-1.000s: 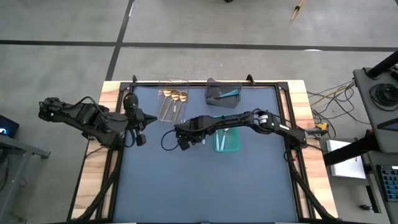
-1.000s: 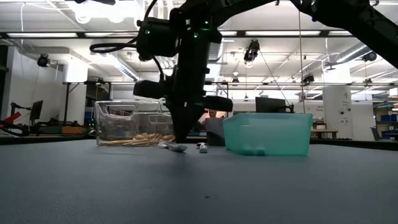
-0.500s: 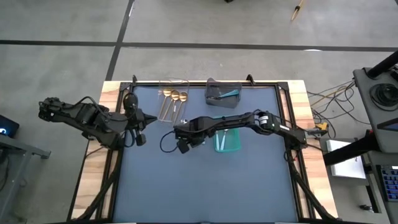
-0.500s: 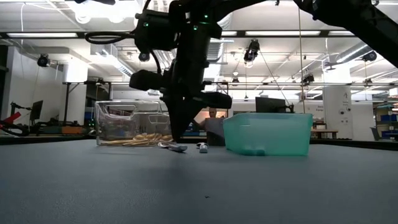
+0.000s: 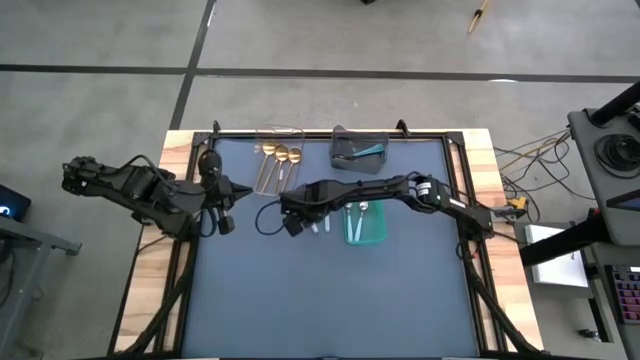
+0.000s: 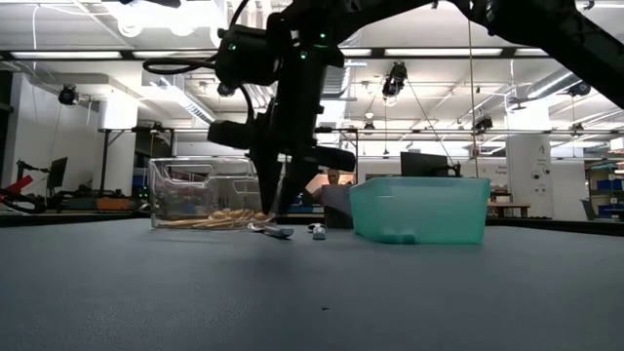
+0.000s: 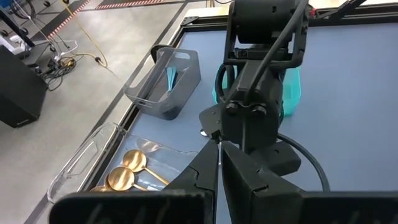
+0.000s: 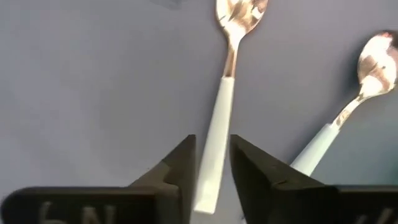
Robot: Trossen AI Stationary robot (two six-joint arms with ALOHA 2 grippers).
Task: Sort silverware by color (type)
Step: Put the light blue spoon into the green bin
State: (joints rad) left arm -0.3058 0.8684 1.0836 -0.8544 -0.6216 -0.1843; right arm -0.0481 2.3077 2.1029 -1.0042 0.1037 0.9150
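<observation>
The right gripper point(image 8: 212, 169) points down at the mat, its fingers slightly parted astride the light-blue handle of a spoon point(image 8: 219, 115) lying flat, whose silver bowl lies ahead of the fingertips. A second spoon point(image 8: 348, 112) lies just beside it. The left gripper point(image 7: 219, 163), closed and empty, waits well apart.

The bench point(image 5: 300, 290) has a matt, dark blue-grey top with a fine grain, edged in pale bare wood. Two polished metal spoons with smooth light-blue handles point(image 8: 219, 118) lie on it, their bowls mirror-bright. Glossy gold metal spoons point(image 7: 127, 169) sit in a clear, shiny plastic bin point(image 6: 200, 190). Next to it stand a translucent teal plastic bin point(image 6: 421, 207) and a smooth grey plastic bin point(image 7: 163, 87). The right gripper point(image 8: 212, 171) has matt black fingers.
</observation>
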